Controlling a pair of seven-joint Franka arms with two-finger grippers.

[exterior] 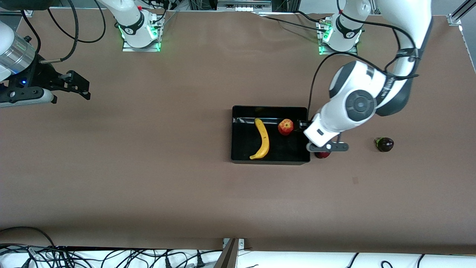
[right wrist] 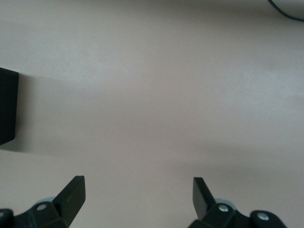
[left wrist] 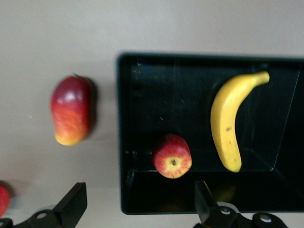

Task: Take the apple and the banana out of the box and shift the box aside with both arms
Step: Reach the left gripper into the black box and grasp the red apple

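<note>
1. My left gripper (left wrist: pixel 137 206) hangs over the box's (exterior: pixel 238 134) wall at the left arm's end, fingers (left wrist: pixel 73 202) spread wide and holding nothing.
2. The apple (exterior: pixel 285 127) sits inside the box, close to that same wall. In the left wrist view it shows between the two fingers and slightly ahead of them, so I judge a short reach in over the wall puts it in the gap.
3. The banana (exterior: pixel 261 139) lies in the middle of the box, its long axis running from nearer the front camera toward the robots' bases, with the curve bowing toward the apple. It lies farther from my left gripper than the apple.
4. My right gripper (exterior: pixel 72 87) waits well apart from the box, over bare surface (exterior: pixel 148 186) toward the right arm's end, fingers also apart and empty.
5. Outside the box, a red-and-yellow oval fruit (left wrist: pixel 71 110) rests on the surface just beside the wall near my left gripper; I must not mistake it for the apple.
</note>
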